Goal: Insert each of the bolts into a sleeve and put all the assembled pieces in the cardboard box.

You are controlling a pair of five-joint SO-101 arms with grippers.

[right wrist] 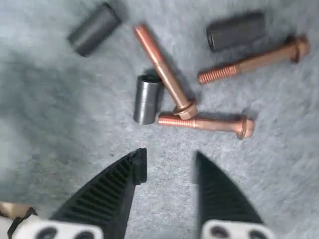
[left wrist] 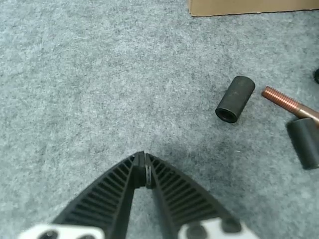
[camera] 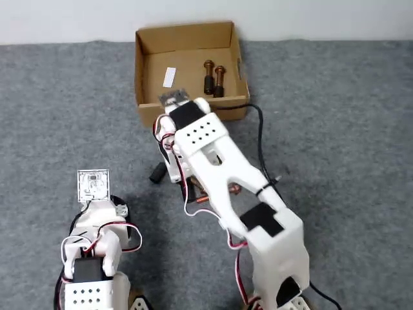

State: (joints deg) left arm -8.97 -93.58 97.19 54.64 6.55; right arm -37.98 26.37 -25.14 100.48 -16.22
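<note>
Three copper bolts lie loose on the grey carpet in the right wrist view: one point(right wrist: 162, 69) slanted, one point(right wrist: 207, 123) closest to my fingers, one point(right wrist: 254, 59) farther off. Three black sleeves point(right wrist: 148, 98), point(right wrist: 94, 29), point(right wrist: 235, 31) lie empty among them. My right gripper point(right wrist: 169, 164) hovers open just short of the nearest bolt, holding nothing. My left gripper point(left wrist: 144, 167) is shut and empty over bare carpet, near two sleeves and a bolt's threaded end point(left wrist: 289, 103). The cardboard box point(camera: 145, 97) holds two assembled pieces point(camera: 208, 76), point(camera: 219, 81).
The right arm point(camera: 213, 161) stretches over the loose parts, hiding most of them from above; one sleeve point(camera: 157, 173) shows beside it. The left arm point(camera: 97, 239) sits at the near left. A black cable point(camera: 260, 139) runs along the right arm. A white label point(camera: 169, 77) lies in the box.
</note>
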